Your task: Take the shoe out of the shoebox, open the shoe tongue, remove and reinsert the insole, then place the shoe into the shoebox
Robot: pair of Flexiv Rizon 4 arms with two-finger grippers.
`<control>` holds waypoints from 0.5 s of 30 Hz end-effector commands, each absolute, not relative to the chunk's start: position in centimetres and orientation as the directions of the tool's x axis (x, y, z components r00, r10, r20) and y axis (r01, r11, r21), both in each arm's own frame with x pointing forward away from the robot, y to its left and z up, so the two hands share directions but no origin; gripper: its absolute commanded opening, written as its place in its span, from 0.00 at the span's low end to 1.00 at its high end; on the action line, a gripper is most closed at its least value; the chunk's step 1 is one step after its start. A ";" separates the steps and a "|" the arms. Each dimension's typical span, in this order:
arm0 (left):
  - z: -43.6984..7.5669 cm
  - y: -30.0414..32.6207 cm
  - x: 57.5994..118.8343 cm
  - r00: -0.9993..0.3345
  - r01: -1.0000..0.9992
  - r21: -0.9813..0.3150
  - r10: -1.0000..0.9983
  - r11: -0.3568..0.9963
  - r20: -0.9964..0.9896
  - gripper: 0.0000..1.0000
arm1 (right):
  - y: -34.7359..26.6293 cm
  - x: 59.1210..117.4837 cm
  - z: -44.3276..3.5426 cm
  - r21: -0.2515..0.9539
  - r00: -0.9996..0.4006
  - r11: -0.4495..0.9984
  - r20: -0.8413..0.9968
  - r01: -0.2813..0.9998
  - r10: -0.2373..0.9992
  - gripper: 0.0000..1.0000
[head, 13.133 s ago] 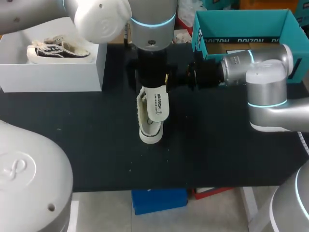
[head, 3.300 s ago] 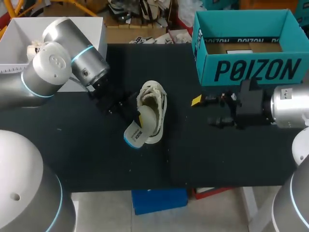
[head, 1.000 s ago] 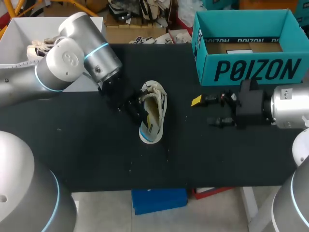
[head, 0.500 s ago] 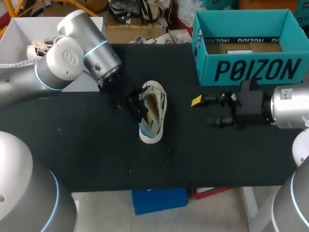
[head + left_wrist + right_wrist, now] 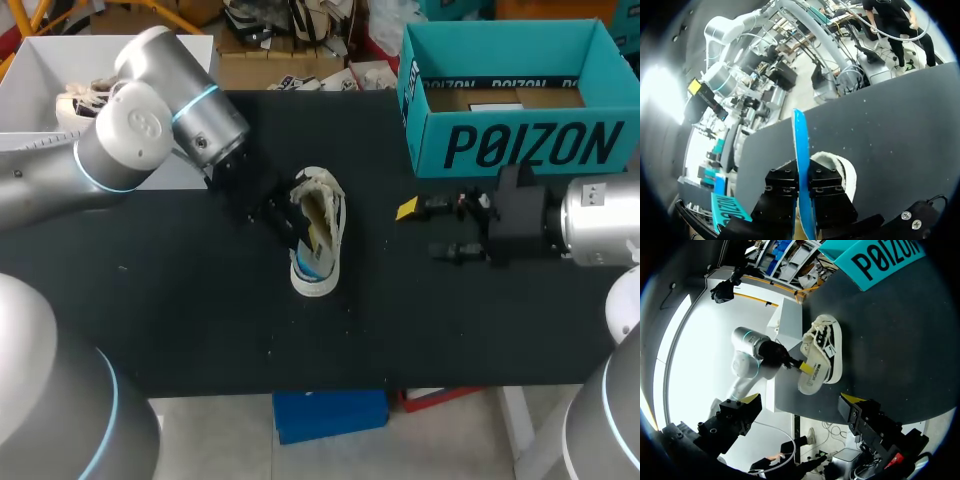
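Our left claw (image 5: 285, 213) clamped on insole (image 5: 800, 145); blue edge upright between its fingers, lower end inside shoe (image 5: 320, 235) just ahead. Step, we judge: reinserting insole. Next: push deeper, seat flat, let go. Our right claw (image 5: 424, 228) fingers apart, empty, shoe well apart from it. Teal shoebox (image 5: 520, 148) just beyond it.

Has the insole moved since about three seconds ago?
Yes. The insole, gripped by the left hand, has swung toward the teal shoebox, from overhanging the shoe to sitting mostly inside it.
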State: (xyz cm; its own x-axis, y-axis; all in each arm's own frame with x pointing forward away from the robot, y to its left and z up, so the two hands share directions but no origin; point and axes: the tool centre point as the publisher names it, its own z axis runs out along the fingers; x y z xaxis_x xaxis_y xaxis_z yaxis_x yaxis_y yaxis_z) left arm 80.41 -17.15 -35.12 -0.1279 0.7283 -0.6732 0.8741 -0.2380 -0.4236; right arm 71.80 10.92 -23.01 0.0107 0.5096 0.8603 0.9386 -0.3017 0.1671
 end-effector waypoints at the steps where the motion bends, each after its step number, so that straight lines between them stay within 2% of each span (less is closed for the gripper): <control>1: -35.2 -17.1 79.8 -0.133 0.875 -0.422 0.721 -0.238 -0.681 0.00 | 10.9 71.8 -23.0 0.166 0.012 -0.302 0.860 0.939 0.511 1.00; 15: -33.6 -16.8 77.8 -0.176 0.871 -0.438 0.691 -0.223 -0.701 0.00 | 10.9 71.8 -23.0 0.166 0.012 -0.302 0.860 0.939 0.511 1.00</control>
